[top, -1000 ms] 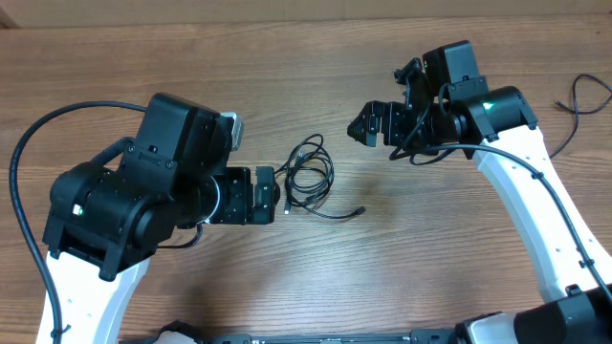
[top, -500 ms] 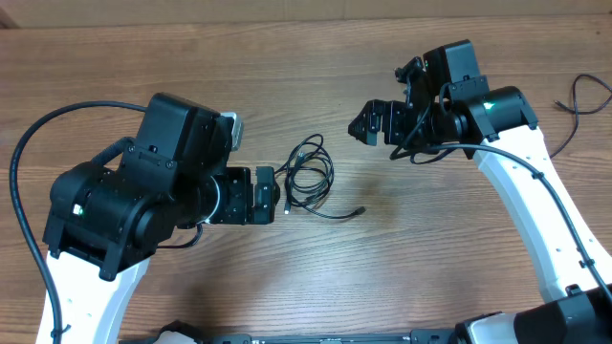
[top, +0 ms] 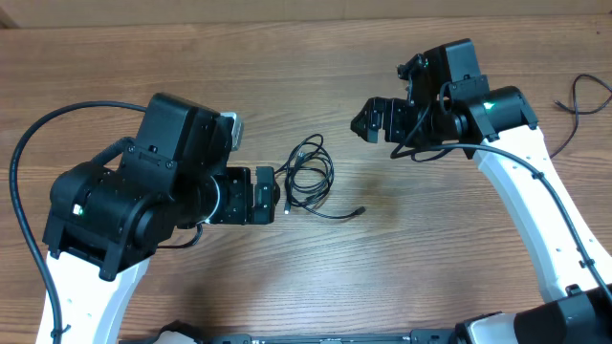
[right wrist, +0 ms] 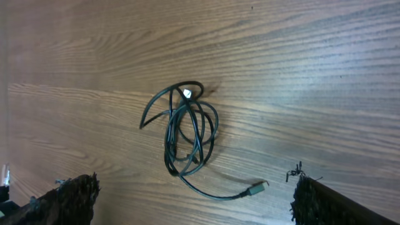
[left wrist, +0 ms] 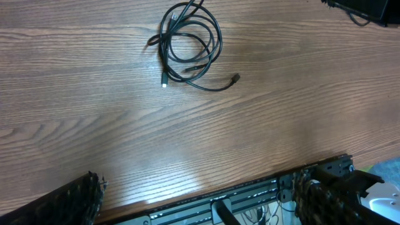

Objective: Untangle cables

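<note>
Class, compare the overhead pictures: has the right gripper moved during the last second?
Yes, slightly. The right gripper has edged up and to the right in the overhead view, away from the cables, which have not moved.

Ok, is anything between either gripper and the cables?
Nothing visible. The cables lie loosely coiled on the table; only bare wood separates them from the left gripper and right gripper, both open.

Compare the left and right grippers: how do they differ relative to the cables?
In the overhead view the left gripper appears right beside the cables, at their left edge; the right gripper sits clearly apart, up and to their right. The left gripper points right, the right gripper points left. Both are open and hold nothing.
</note>
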Robot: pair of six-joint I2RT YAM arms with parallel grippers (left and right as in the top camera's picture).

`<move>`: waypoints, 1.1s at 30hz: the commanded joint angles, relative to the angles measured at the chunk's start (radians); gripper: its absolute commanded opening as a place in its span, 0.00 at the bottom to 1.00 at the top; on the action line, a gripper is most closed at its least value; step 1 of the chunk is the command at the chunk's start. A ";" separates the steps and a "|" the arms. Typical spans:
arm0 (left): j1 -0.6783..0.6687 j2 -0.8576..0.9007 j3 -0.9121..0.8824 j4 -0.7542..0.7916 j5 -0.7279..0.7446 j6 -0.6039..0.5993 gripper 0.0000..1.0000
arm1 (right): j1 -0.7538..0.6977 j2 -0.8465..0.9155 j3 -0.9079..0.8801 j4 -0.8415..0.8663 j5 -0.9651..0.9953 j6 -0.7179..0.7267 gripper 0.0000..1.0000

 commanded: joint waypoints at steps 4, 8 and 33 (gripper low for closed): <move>-0.006 0.003 -0.005 0.003 0.000 -0.007 1.00 | -0.001 0.001 -0.005 -0.006 0.008 -0.008 1.00; -0.006 0.003 -0.005 0.003 0.001 -0.007 0.99 | -0.001 0.001 -0.005 0.002 0.008 -0.008 1.00; -0.006 0.003 -0.005 0.003 0.001 -0.007 1.00 | -0.072 0.001 -0.002 0.038 0.071 -0.007 1.00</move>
